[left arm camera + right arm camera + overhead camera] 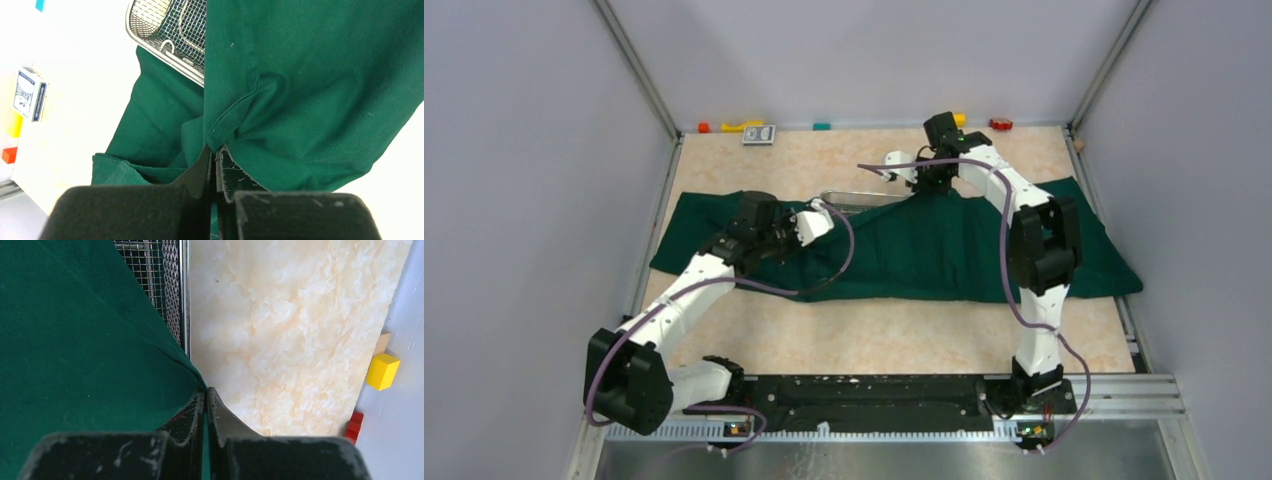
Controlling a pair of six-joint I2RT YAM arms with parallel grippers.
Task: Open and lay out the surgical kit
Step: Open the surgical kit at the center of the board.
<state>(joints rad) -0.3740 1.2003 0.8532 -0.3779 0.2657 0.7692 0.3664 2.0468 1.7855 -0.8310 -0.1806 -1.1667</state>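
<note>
Top external: dark green cloth [924, 250] lies across the middle of the tabletop [874, 330], from left edge to right edge, and is draped over most of the wire-mesh tray [856, 197] toward the far edge. Left wrist: left end effector [215, 157] clenched on a cloth fold just beside the tray's corner. Right wrist: right end effector [206, 396] clenched on the cloth's edge — beside the tray rim.

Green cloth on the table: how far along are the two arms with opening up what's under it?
Partly done. The large dark green cloth is spread wide, and one corner of the silver wire-mesh tray is uncovered. In hand: the left jaws and the right jaws are each shut on a cloth edge near the tray. Left to do: most of the tray lies under cloth, and no instruments are laid out.
</note>
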